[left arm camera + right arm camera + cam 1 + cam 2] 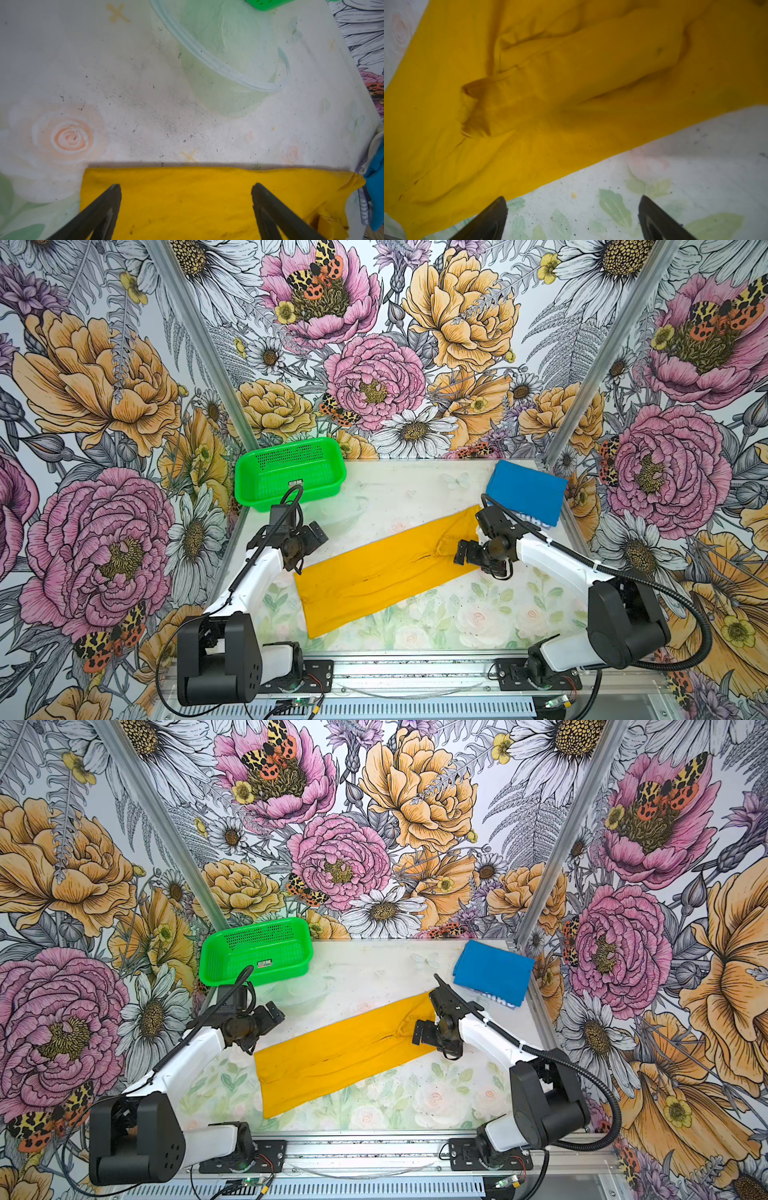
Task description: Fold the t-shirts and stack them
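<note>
The mustard-yellow t-shirt (386, 572) (340, 1052) lies folded into a long strip, slanting across the table in both top views. The blue t-shirt (525, 489) (492, 969) lies folded at the back right, white lettering at its near edge. My left gripper (316, 533) (274, 1013) (186, 187) hovers open over the strip's left end, with cloth under the gap but nothing gripped. My right gripper (461, 553) (419, 1033) (573, 199) is open near the strip's right end, its fingertips over bare table just off the yellow t-shirt's (571, 93) rumpled edge.
A green perforated basket (257, 499) (220, 973) stands at the back left. A pale green shape is printed on the table (415, 497) between the basket and the yellow strip. Flowered walls close in on three sides.
</note>
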Available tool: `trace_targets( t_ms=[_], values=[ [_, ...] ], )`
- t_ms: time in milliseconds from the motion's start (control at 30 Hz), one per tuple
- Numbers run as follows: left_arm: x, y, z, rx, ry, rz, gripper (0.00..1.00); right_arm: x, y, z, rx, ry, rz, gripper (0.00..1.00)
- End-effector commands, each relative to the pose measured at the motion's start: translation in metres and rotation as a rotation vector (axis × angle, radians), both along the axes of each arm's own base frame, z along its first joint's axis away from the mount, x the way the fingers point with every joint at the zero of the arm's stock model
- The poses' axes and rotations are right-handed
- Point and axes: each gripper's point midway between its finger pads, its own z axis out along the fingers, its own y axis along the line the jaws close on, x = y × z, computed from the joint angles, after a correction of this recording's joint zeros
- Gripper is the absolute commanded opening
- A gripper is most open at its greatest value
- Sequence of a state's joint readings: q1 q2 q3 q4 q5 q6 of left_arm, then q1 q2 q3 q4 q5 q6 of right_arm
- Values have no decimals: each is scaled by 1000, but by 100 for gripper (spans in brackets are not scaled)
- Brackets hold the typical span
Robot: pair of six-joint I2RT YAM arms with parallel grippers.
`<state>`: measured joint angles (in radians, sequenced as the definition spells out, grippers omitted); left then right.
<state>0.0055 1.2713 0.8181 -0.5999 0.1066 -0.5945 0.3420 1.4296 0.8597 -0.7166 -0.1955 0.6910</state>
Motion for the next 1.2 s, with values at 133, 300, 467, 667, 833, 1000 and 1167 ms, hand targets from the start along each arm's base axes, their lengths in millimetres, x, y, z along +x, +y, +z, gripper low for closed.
trace_targets(
  t_ms=[133, 300, 467, 667, 833, 1000, 1167],
  values=[
    [4, -23, 7, -19, -13, -83, 99, 29, 20, -5, 139, -101, -101, 99],
    [-3, -21, 4, -6, 0, -84, 99, 55, 29, -23, 148, -69, -115, 99],
    [-10, 0, -10, 4, 40, -14, 99, 94, 39, -35, 143, -61, -117, 99],
    [-11, 17, -18, 5, 64, 39, 99, 171, 68, -51, 216, -56, -104, 99],
    [-7, 12, -40, -31, 113, 38, 99, 243, 98, -46, 298, -85, -76, 99],
    [-1, -6, -56, -32, 143, -7, 99, 297, 132, -22, 420, -152, -23, 99],
    [-3, -33, -74, -45, 198, -83, 99, 312, 129, 27, 426, -265, 26, 99]
  ],
)
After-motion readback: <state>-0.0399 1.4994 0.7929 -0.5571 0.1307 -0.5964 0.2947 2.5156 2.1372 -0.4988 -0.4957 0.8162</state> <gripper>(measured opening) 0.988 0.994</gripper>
